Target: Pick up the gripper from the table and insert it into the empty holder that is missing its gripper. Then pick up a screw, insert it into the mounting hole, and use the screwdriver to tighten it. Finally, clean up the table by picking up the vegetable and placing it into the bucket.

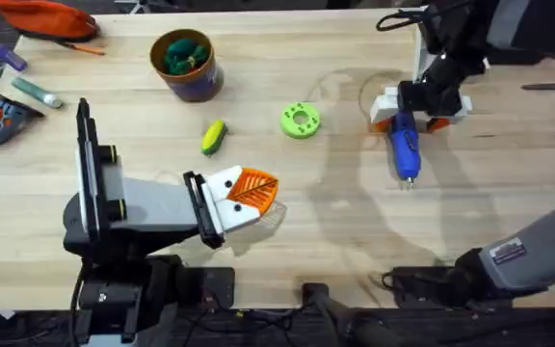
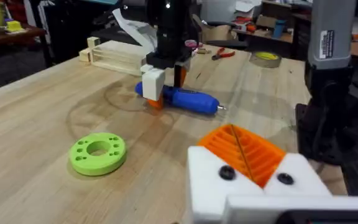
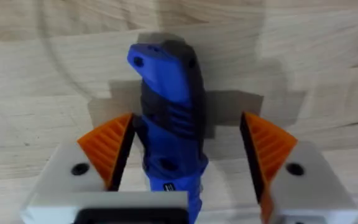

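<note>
Pale wood planks make up the table (image 1: 355,241), and nearest the arms' bases the left gripper (image 1: 249,198) lies low over it, its two orange ribbed pads pressed together with no gap and nothing between them. Just beyond it lies the small yellow toy vegetable with a green end (image 1: 214,137), resting on bare wood. Beside that, toward the middle, sits a flat bright green ring-shaped dish (image 1: 300,120); the left wrist view shows small holes around its top (image 2: 97,152). Farther back stands the round bucket with dark blue sides and a tan rim (image 1: 187,66), with green leafy toys inside.

On the right side, the bright blue pen-shaped screwdriver (image 1: 404,147) lies flat on the table, its thin metal tip pointing toward the near edge. The right gripper (image 1: 420,108) is down over its back end. From the right wrist, its orange pads (image 3: 109,149) stand spread on either side of the blue body (image 3: 169,118), one just beside it, the other apart. The left wrist view shows the screwdriver (image 2: 188,99) side-on.

Open wood stretches between the two grippers. Tools lie along the far left and right edges.
</note>
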`<move>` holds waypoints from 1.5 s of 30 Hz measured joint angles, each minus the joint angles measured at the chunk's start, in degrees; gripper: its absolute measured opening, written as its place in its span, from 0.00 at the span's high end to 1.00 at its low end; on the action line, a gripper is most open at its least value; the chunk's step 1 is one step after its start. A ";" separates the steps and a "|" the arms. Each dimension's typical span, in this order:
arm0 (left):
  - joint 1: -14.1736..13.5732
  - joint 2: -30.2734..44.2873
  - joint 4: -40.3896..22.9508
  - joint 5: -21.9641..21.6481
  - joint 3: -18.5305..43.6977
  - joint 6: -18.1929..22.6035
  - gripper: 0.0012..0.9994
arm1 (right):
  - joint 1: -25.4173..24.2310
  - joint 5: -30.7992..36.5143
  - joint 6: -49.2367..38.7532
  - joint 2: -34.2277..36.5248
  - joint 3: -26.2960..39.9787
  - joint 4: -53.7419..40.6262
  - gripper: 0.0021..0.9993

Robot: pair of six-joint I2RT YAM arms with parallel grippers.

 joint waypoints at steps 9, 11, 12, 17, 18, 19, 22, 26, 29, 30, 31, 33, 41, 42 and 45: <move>0.00 0.00 0.00 0.00 0.00 0.00 0.99 | 0.13 -0.70 -0.01 0.00 0.00 0.33 0.21; 0.00 0.00 0.00 0.00 0.00 0.00 0.99 | 0.13 -0.70 0.00 0.00 0.00 0.35 0.25; 0.00 0.00 0.00 0.00 0.00 0.00 0.99 | 0.13 -0.70 -0.02 0.00 0.00 0.39 0.28; 0.00 0.00 0.00 0.00 0.00 0.00 0.99 | 0.13 -0.66 -0.01 0.00 0.00 0.76 0.40; 0.00 0.00 0.00 0.00 0.00 0.00 0.99 | 0.13 -0.66 -0.02 0.00 0.00 0.87 0.43; 0.00 0.00 0.00 0.00 0.00 0.00 0.99 | 0.13 -0.63 -0.05 0.00 0.00 0.91 0.46; 0.00 0.00 0.00 0.00 0.00 0.00 0.99 | 0.13 -0.63 -0.02 0.00 0.00 0.98 0.59; 0.00 0.00 0.00 0.00 0.00 0.00 0.99 | 0.11 -0.87 -0.19 0.00 0.00 1.01 0.74; 0.00 0.00 0.00 0.00 0.00 0.00 0.99 | 0.13 -1.05 -0.18 0.00 0.00 1.05 0.87; 0.00 0.01 0.00 0.00 0.00 0.00 0.99 | 0.13 -1.06 -0.23 0.00 0.00 1.05 0.91; 0.00 0.02 0.00 0.00 0.00 0.00 0.99 | 0.13 -1.07 -0.26 0.02 0.00 1.05 0.94; 0.00 0.00 0.00 0.00 0.00 0.00 0.99 | 0.13 -1.18 -0.15 0.01 0.00 1.07 0.98; 0.00 0.01 0.00 0.00 0.00 0.00 0.99 | 0.13 -1.27 -0.19 0.00 0.00 1.07 0.98; 0.00 0.00 0.00 0.00 0.00 0.00 0.99 | 0.13 -1.27 -0.20 0.00 0.00 1.08 0.98; 0.00 0.00 0.00 0.00 0.00 0.00 0.99 | 0.13 -1.27 -0.18 0.00 0.00 1.07 0.98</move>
